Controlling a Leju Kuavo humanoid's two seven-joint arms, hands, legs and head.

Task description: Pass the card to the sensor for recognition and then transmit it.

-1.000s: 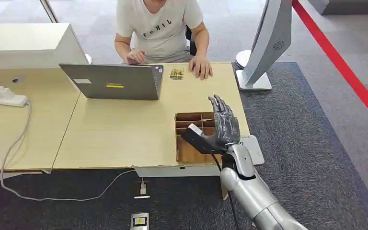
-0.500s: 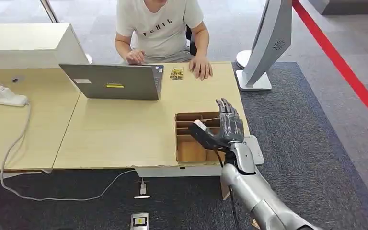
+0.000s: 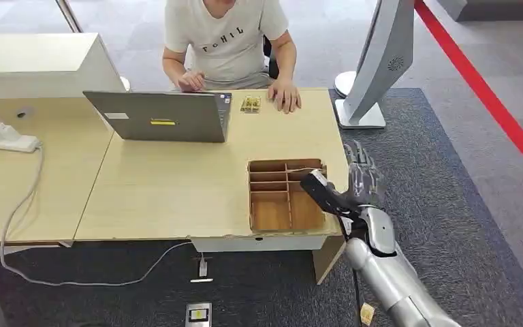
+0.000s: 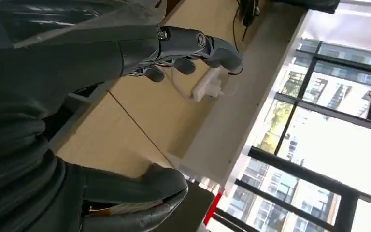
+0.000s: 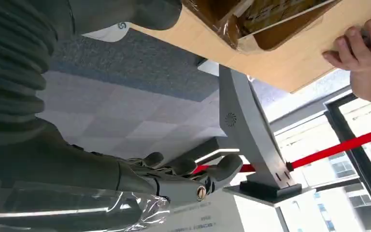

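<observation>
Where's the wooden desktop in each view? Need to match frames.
Head view: wooden desktop fills left and centre, under the laptop.
Left wrist view: it runs diagonally through the middle.
Right wrist view: its pale edge crosses the top right.
Shared landmarks: power strip links head and left wrist; grey kiosk stand links head and right wrist.

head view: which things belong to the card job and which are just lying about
Job: right hand; small black card with a white tip, seemingly pinched at its thumb; white logo-marked pad at the light wooden table edge, possibly the sensor.
Lying about: grey laptop; wooden divided tray; white power strip; small gold packet.
</observation>
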